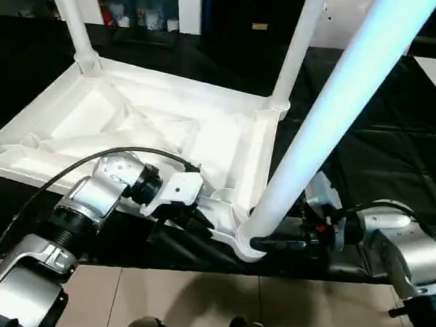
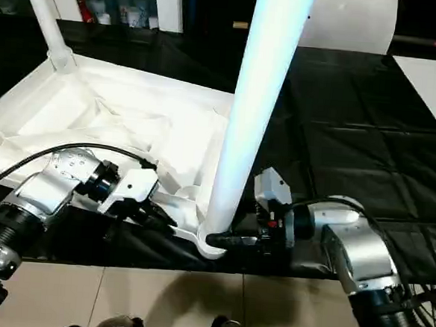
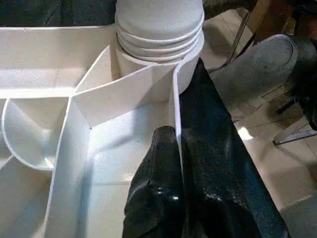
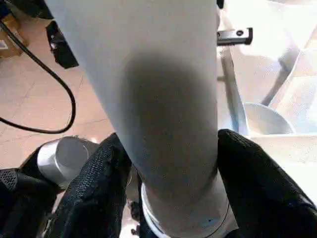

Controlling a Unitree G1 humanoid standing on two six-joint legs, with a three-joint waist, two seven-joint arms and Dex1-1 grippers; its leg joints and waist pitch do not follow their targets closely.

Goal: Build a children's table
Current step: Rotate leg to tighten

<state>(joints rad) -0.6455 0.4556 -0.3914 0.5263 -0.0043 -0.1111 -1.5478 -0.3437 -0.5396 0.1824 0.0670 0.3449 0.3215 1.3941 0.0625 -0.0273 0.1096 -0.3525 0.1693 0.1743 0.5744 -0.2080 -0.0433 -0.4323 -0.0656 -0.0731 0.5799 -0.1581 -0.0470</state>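
Gripping the near leg, right end effector; left end effector pinches tabletop rim.

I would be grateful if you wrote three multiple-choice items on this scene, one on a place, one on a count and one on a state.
1. Where is the right gripper?
A. at the base of the near white tapered tubular leg
B. on a far leg
C. on the floor

2. How many legs stand in the upturned white ribbed plastic tabletop?
A. one
B. three
C. five

3. What is the left gripper doing?
A. hanging open above the table
B. clamping the tabletop's near rim wall
C. holding a leg

Answers: 1 A, its black fingers flank the leg just above the corner socket. 2 B, the near leg plus two far ones show in the left eye view. 3 B, its fingers pinch the thin rim wall.
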